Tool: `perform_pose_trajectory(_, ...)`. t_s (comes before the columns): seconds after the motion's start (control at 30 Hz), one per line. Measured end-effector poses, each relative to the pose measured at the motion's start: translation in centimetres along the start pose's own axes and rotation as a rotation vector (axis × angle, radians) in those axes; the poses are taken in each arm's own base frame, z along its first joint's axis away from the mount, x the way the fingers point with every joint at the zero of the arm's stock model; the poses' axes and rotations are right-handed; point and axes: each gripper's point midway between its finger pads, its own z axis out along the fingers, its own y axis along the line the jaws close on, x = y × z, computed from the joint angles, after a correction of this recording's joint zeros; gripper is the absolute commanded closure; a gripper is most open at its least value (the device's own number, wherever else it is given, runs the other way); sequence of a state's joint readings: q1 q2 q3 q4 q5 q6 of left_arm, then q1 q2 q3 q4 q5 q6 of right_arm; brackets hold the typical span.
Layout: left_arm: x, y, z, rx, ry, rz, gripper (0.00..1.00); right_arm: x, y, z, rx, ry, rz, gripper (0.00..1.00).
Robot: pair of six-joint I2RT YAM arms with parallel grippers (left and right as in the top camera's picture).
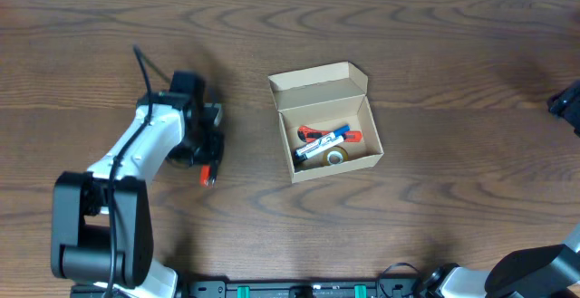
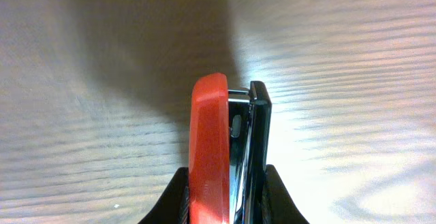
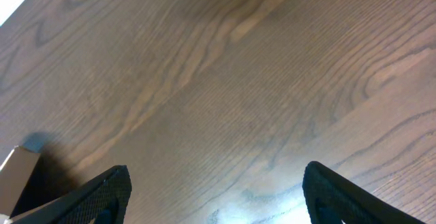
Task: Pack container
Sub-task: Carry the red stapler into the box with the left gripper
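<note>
The container (image 1: 340, 167) sits right around the middle of the tabletop (image 1: 453, 53), flap lid thrown open and standing up on the far side. Look inside: a red-and-black tool (image 1: 317, 135) lies along the back, a marker (image 1: 324, 145) is angled across just in front of it, and a roll of clear tape (image 1: 336, 157) is tucked against the near wall. All three are touching or close to it.

Off to the left, well apart from the box, the left hand (image 1: 207, 158) is low over the wood. Its wrist camera gives us the close-up: the fingers (image 2: 174, 200) are pressed in on either side of a narrow orange-red and black stapler-like thing (image 2: 208, 149), seen end-on, with a sliver of metal between the two halves. That's a grip.

Far right, the right hand (image 3: 214, 183) hangs with its fingers spread wide, nothing between them, only wood grain below.
</note>
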State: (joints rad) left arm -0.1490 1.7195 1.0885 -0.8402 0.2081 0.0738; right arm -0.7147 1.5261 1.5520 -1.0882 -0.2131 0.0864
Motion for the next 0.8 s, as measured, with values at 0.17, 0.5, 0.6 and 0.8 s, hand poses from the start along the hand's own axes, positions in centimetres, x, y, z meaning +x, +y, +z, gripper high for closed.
perform_pose_trajectory(0.17, -4.1, -3.7, -7.0, 0.003, -0.168, 0.182, 0.94, 0.0, 0.0, 0.0, 0.0, 0.0, 0.0, 0.21)
perform_pose_trajectory(0.5, -7.6, -13.5, -16.6, 0.005, -0.431, 0.608, 0.94, 0.0, 0.0, 0.0, 0.0, 0.0, -0.004, 0.21)
perform_pose_trajectory(0.6, -7.5, -16.2, -17.1, -0.001, -0.467, 0.717, 0.94, 0.0, 0.0, 0.0, 0.0, 0.0, -0.004, 0.21)
perform_pose_trajectory(0.8, -6.7, -19.2, -15.4, -0.005, -0.434, 0.875, 0.94, 0.0, 0.0, 0.0, 0.0, 0.0, -0.004, 0.21)
